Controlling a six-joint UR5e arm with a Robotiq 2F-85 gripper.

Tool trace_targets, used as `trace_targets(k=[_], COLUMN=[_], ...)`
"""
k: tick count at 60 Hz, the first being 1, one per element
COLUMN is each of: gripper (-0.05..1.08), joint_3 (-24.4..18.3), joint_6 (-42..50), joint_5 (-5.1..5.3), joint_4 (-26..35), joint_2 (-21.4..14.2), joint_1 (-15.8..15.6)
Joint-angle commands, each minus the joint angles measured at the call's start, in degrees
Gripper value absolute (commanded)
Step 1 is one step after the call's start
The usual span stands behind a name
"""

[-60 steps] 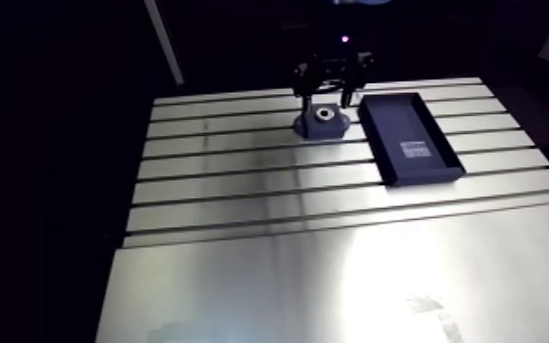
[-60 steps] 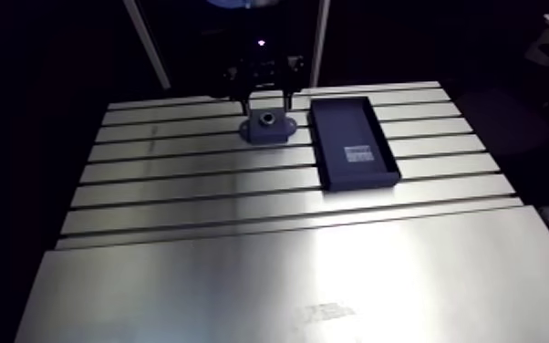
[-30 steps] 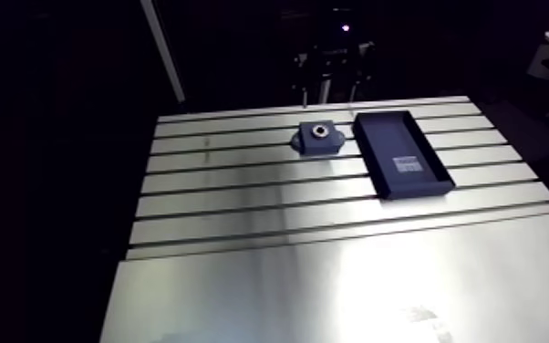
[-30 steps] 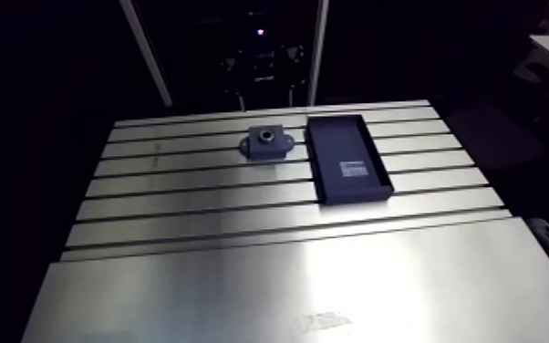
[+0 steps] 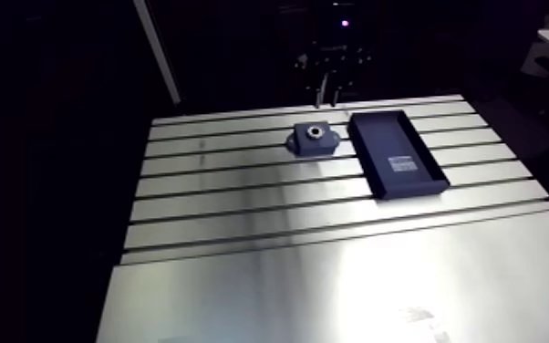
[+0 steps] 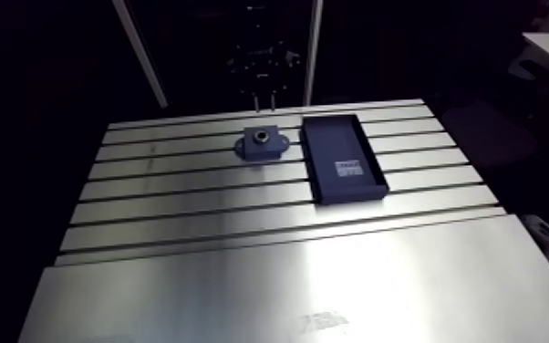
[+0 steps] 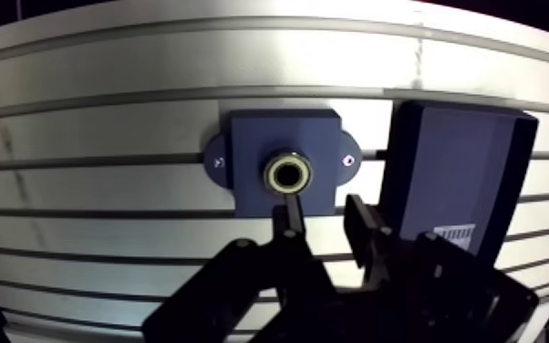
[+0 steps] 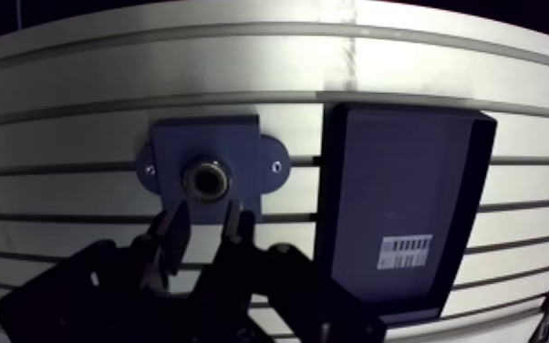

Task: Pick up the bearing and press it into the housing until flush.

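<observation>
Over the far edge of the slotted table (image 5: 333, 274) the arm hangs its wrist straight down, the gripper (image 7: 326, 219) held above the surface with its fingers pointing at the slots. In the wrist view the two fingers stand apart with nothing pinched between them. Just ahead of the fingertips the dark blue housing (image 7: 242, 146) sits flat on the table. The bearing (image 7: 288, 171) rests in its round bore as a pale ring; whether it lies flush I cannot tell. A shallow dark tray (image 7: 456, 155) with a small white label (image 8: 408, 254) lies just beside the housing, a narrow strip of table between them, its long side running across the slots. Both lie near the far edge; the near side of the table is a broad smooth plate.
</observation>
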State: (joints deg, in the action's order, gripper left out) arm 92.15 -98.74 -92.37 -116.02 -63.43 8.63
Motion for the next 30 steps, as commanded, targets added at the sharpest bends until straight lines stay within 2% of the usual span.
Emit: trace_targets(k=[1,30], gripper=[1.08,1.08], joint_3=[0.0,0.78], joint_6=[0.01,-0.08], joint_5=[0.57,0.66], joint_4=[-0.4,-0.74], joint_2=[0.29,1.44], joint_1=[-0.19,-0.37])
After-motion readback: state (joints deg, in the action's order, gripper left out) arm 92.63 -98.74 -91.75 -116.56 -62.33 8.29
